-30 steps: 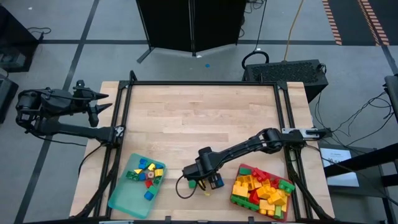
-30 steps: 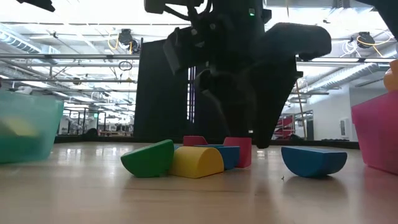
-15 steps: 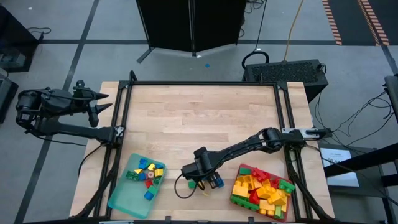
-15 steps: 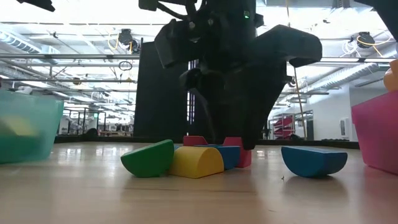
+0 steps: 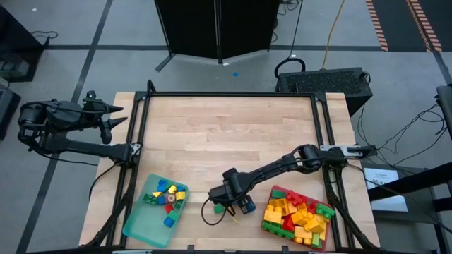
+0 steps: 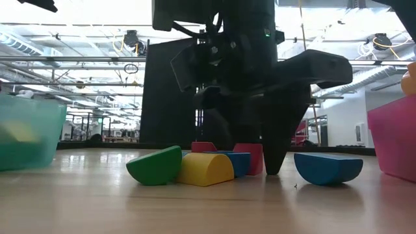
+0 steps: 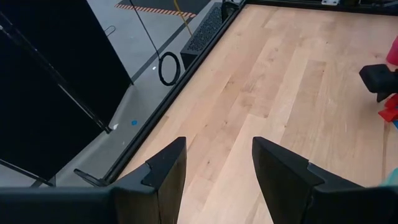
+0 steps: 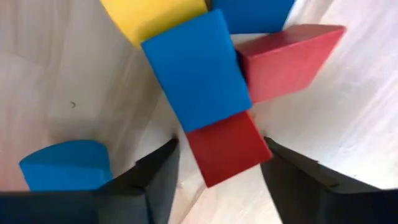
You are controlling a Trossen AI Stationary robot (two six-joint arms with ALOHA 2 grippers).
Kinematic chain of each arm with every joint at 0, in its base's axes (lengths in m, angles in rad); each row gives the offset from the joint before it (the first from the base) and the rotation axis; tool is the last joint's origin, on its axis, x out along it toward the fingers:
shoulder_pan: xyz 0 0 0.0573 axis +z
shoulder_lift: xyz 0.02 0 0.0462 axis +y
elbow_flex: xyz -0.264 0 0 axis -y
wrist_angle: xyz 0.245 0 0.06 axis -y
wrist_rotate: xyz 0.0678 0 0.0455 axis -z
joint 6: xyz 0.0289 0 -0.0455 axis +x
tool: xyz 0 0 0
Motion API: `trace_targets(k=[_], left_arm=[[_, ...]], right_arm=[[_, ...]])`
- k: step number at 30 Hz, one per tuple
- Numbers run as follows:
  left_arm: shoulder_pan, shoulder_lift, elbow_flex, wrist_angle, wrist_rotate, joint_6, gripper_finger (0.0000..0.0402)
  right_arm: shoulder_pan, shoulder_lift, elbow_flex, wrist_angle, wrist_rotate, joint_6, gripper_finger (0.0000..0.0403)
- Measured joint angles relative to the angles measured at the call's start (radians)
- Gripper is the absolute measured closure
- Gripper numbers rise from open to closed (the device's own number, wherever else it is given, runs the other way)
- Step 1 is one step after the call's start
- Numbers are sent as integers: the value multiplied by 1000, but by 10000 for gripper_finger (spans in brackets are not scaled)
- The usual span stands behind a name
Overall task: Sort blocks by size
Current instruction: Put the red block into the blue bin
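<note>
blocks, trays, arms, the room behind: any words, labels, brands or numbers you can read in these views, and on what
None: no readable text in any view.
The loose blocks between the right gripper fingers have plain faces.
The red tray and the teal tray show no label.
The left gripper is unmarked.
Any signs in the room behind the table are too small to read.

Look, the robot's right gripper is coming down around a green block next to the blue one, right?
Not green. The right wrist view shows the right gripper open, with its fingers on either side of a red block. That red block sits right beside a blue block, so the rest is right.
</note>
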Motion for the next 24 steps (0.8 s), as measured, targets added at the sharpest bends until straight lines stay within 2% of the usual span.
trace_targets(k=[16,19,24], left_arm=[[0,0,0,-1,0,0,214],[0,0,0,-1,0,0,214],[0,0,0,-1,0,0,214]], right_arm=[[0,1,-2,36,-2,-26,392],[-3,1,-2,38,-2,38,392],[-13,-2,1,30,-53,139,330]])
